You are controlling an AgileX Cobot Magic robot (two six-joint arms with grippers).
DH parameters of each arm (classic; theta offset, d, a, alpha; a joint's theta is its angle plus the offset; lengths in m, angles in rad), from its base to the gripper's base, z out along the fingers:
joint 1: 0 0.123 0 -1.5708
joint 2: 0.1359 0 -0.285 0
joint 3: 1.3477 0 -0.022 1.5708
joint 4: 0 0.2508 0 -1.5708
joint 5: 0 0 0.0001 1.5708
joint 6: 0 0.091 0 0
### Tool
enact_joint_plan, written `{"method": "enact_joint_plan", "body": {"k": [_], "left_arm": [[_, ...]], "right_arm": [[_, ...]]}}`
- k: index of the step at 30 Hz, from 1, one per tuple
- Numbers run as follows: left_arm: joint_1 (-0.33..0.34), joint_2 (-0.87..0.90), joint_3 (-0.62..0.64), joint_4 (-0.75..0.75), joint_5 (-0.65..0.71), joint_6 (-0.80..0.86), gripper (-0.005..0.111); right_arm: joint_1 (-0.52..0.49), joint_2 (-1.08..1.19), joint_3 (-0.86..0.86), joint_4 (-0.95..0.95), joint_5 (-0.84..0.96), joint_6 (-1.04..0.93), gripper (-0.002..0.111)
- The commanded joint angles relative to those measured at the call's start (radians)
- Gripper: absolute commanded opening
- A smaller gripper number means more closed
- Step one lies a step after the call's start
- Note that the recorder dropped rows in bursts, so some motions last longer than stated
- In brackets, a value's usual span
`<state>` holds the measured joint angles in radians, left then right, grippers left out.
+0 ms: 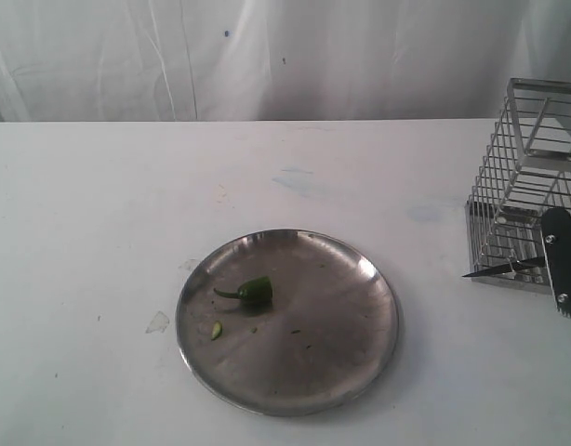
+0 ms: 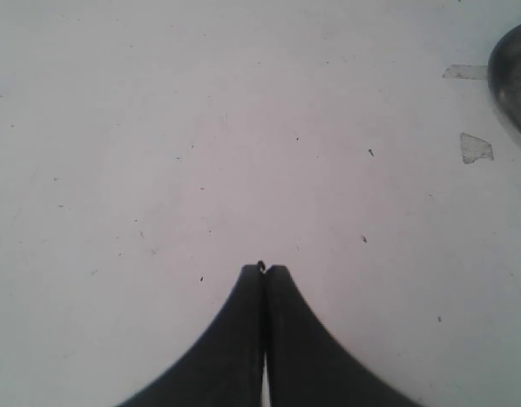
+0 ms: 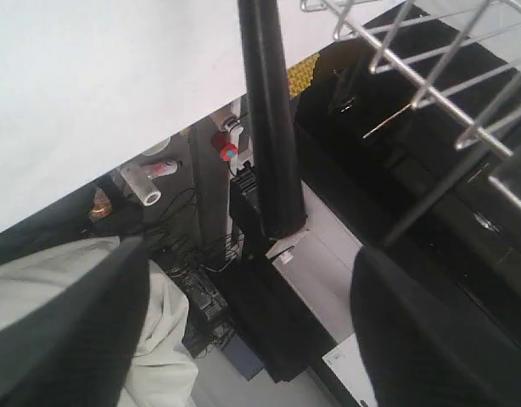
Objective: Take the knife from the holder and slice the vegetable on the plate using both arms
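Observation:
The steel plate (image 1: 360,372) lies mid-table with the dark green vegetable (image 1: 253,291) on its left part. The wire holder (image 1: 532,177) stands at the right edge. The knife's dark blade tip (image 1: 495,270) pokes out of the holder's lower left side. In the right wrist view the knife's black handle (image 3: 273,127) runs beside the holder's wires (image 3: 430,80). My right gripper (image 3: 252,254) is partly open, and the handle's end stands free between its fingers (image 3: 74,331). One finger (image 1: 564,265) shows beside the holder. My left gripper (image 2: 264,270) is shut and empty over bare table, with the plate's rim (image 2: 515,76) at that view's edge.
A tiny round green slice (image 1: 217,330) lies on the plate near the vegetable. A small clear scrap (image 1: 157,322) sits on the table left of the plate. Past the table edge the right wrist view shows floor clutter and cables (image 3: 201,280).

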<state>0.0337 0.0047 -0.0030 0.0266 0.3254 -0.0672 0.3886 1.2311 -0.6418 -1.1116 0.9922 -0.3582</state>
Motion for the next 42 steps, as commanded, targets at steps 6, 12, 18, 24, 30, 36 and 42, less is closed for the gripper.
{"method": "enact_joint_plan", "body": {"k": [6,12,18,24,30,36,42], "left_arm": [[-0.006,-0.005,0.003,-0.003,0.02,-0.002,0.0],[-0.006,-0.005,0.003,-0.003,0.02,-0.002,0.0],[-0.006,-0.005,0.003,-0.003,0.02,-0.002,0.0],[-0.006,-0.005,0.003,-0.003,0.02,-0.002,0.0],[-0.006,-0.005,0.003,-0.003,0.02,-0.002,0.0],[-0.006,-0.005,0.003,-0.003,0.02,-0.002,0.0],[-0.006,-0.005,0.003,-0.003,0.02,-0.002,0.0]], "right_arm": [[-0.065,0.096,0.005,-0.071,-0.019,-0.004,0.063],[-0.132,0.171,0.005,-0.16,-0.045,-0.002,0.063],[-0.151,0.225,0.003,-0.266,-0.09,0.052,0.063],[-0.151,0.263,0.003,-0.353,-0.138,0.101,0.046],[-0.151,0.273,0.003,-0.365,-0.123,0.101,0.026],[-0.151,0.273,0.003,-0.354,-0.098,0.101,0.007],[-0.151,0.273,0.003,-0.32,-0.104,0.101,0.007]]}}
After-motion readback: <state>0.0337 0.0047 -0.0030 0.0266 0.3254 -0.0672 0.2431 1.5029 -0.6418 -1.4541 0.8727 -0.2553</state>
